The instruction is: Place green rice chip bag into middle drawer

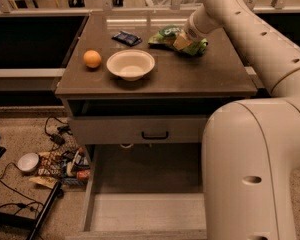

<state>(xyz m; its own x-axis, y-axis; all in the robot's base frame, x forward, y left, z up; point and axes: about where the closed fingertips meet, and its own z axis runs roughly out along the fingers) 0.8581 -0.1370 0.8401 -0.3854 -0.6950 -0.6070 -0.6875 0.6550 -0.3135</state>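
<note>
The green rice chip bag [166, 35] lies on the far right part of the grey cabinet top [190, 74], its dark round logo facing up. My gripper [183, 41] comes down from the upper right and sits right on the bag's middle, covering part of it. The middle drawer [140, 213] is pulled out wide open below the cabinet front, its pale floor bare. My big white arm [250, 154] hides the drawer's right side.
A white bowl [130, 64], an orange [92, 59] and a small dark blue packet [126, 38] lie on the cabinet top left of the bag. A closed drawer front with a black handle [155, 134] sits above the open drawer. Cables and clutter [55, 166] cover the floor at left.
</note>
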